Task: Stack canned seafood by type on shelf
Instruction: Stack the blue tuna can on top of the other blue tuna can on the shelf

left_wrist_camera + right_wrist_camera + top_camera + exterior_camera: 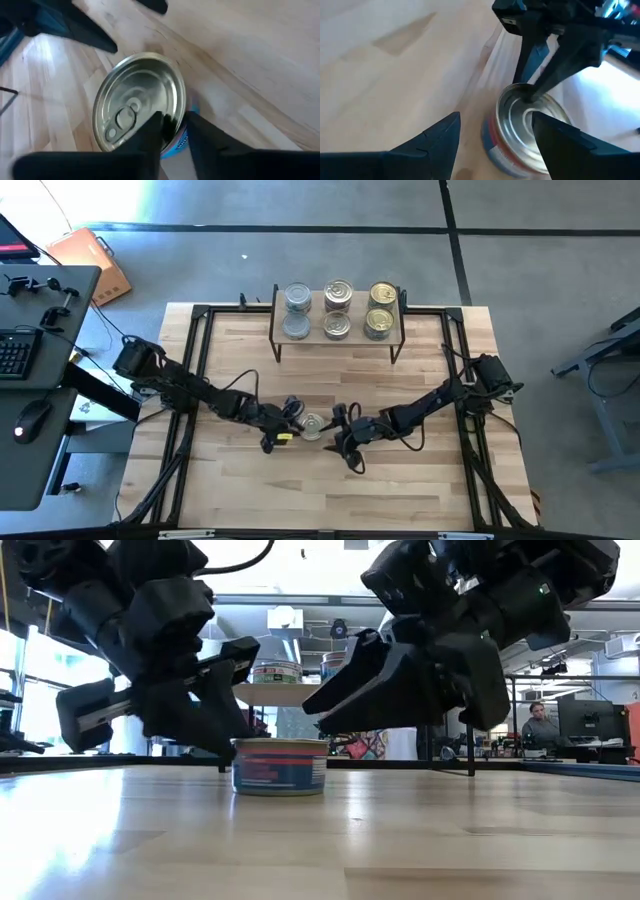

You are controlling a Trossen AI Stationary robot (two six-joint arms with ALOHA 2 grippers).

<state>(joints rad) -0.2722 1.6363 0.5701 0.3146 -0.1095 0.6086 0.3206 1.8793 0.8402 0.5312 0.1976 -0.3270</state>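
One tin (pixel 313 424) with a silver pull-ring top and a blue-and-red label stands on its base on the tabletop (pixel 280 766). My left gripper (pixel 295 420) is at the tin's left side, shut on its rim (pixel 180 127). My right gripper (pixel 342 436) hovers just right of the tin, open, with its fingers (pixel 496 118) spread wide and the tin (pixel 530 127) ahead of them. The shelf (pixel 317 330) stands near the far edge. It carries pairs of tins: silver-grey at left (pixel 297 298), pull-ring in the middle (pixel 338 293), gold at right (pixel 382 293). My left gripper pinches the tin's rim (pixel 184 112) on the tin's left side, one finger (pixel 161 125) on the lid just inside the rim and the other (pixel 200 132) outside against the labelled wall. The fingers slant down from above and from the table's left. The tin stands upright on the table.
A black frame (pixel 200 340) runs along the table's left, far and right edges. Bare wood lies between the tin and the shelf and toward the near edge. A desk with a keyboard and mouse (pixel 30 415) stands left of the table. A person sits in the room behind (pixel 540 725).
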